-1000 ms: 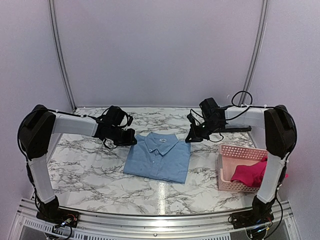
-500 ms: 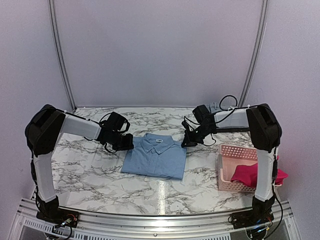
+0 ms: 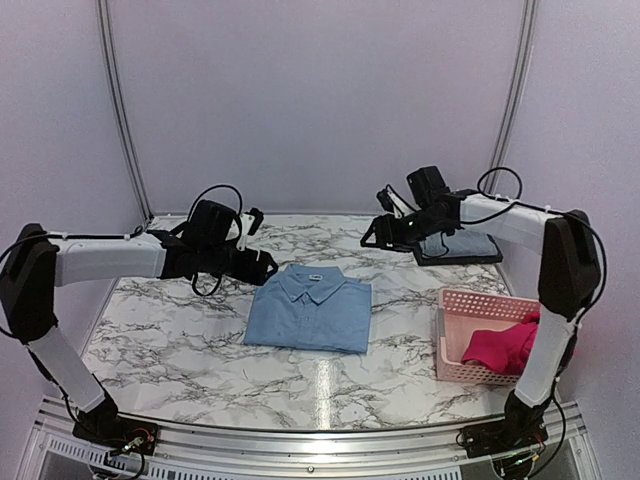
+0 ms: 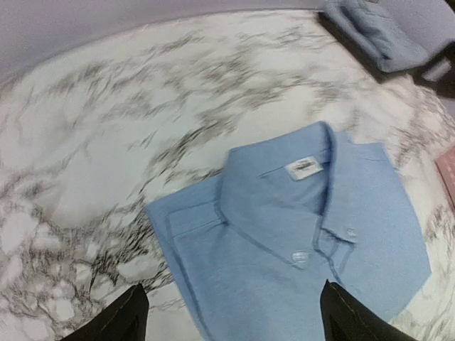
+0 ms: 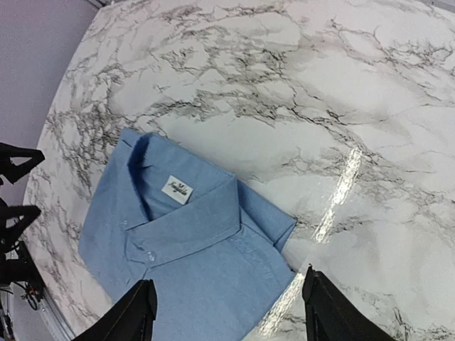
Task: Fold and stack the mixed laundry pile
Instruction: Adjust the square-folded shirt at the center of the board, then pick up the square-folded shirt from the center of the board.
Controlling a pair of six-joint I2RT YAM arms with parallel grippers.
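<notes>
Nearest you on the right, the magenta-red garment (image 3: 498,347) sat bunched in the pink basket (image 3: 480,296), not folded yet, so I'd say you were only about halfway through the pile.

In the middle of the marble table (image 3: 180,330) the light blue shirt (image 3: 310,315) lay flat as a neat folded rectangle, collar at the far edge, buttons up.

The big change: a moment earlier you had both grippers clamped down at the shirt's far corners, and now you'd let go and pulled back. The left gripper (image 4: 233,302) hung off the shirt's far left corner with its fingers spread wide, nothing between them, not touching the cloth. The right gripper (image 5: 227,284) had swung up and away to the far right, also spread open and empty, over toward the dark tray (image 3: 470,255).

Looked to me like the shirt fold was finished and it still had to be stacked.
</notes>
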